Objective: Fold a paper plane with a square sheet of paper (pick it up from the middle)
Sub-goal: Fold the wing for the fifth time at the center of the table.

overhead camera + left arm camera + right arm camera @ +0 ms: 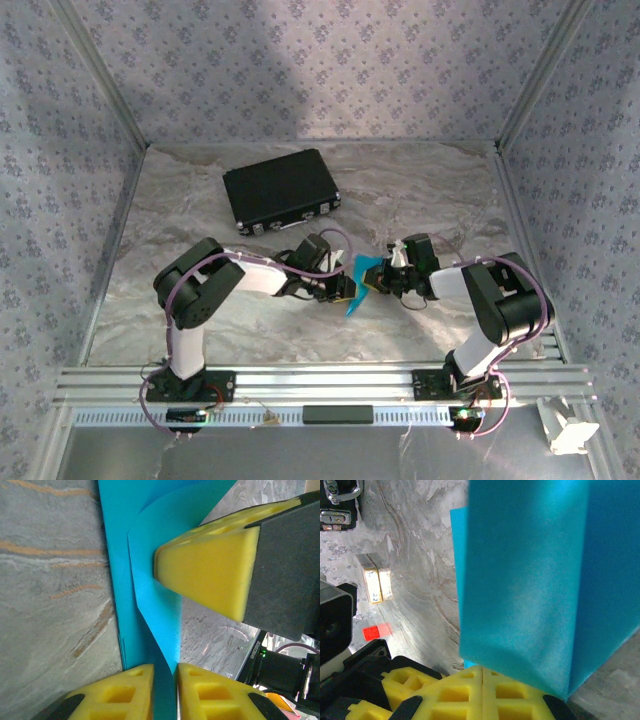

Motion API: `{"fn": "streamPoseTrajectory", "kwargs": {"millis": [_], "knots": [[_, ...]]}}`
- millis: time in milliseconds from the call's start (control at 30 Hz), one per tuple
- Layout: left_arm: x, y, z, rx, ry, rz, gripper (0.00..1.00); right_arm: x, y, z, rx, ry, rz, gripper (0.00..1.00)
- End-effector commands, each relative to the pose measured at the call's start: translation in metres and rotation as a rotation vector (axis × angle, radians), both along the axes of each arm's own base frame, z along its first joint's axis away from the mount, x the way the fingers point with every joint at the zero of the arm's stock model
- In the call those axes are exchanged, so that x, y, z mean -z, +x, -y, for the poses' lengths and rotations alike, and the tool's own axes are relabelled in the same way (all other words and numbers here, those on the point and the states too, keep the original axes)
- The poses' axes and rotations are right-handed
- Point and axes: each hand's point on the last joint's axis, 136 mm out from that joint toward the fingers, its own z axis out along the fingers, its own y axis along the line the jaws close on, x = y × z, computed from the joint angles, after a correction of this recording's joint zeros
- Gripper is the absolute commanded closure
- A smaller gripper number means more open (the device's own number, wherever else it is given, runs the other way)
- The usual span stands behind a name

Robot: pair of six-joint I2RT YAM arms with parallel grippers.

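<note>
Left pincer [164,672] part open, right pincer [482,674] tight on cyan paper [520,580] over marbled table [420,190], floral walls [320,70] around.

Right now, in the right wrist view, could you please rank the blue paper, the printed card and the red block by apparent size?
1. Blue paper: largest by far, though closeness to the camera inflates it.
2. Printed card, beyond the table's edge.
3. Red block, somewhat smaller than the card.
</note>
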Motion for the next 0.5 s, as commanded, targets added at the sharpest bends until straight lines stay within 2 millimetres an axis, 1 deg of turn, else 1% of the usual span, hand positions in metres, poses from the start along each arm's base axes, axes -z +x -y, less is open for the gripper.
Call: {"fn": "streamPoseTrajectory", "kwargs": {"millis": [0, 100, 267, 467], "knots": [[0.005, 0.001, -0.001, 0.000, -0.011, -0.012, 0.84, 0.032, -0.015, 0.015, 0.026, -0.104, -0.096, 0.95], [0.007, -0.005, -0.001, 0.019, -0.017, -0.032, 0.86, 0.033, -0.015, 0.015, 0.026, -0.105, -0.101, 0.95], [0.013, -0.011, -0.006, 0.033, -0.012, -0.051, 0.86, 0.033, -0.015, 0.015, 0.028, -0.108, -0.106, 0.95], [0.016, -0.017, -0.006, 0.056, -0.021, -0.067, 0.86, 0.036, -0.016, 0.016, 0.029, -0.118, -0.111, 0.95]]}}
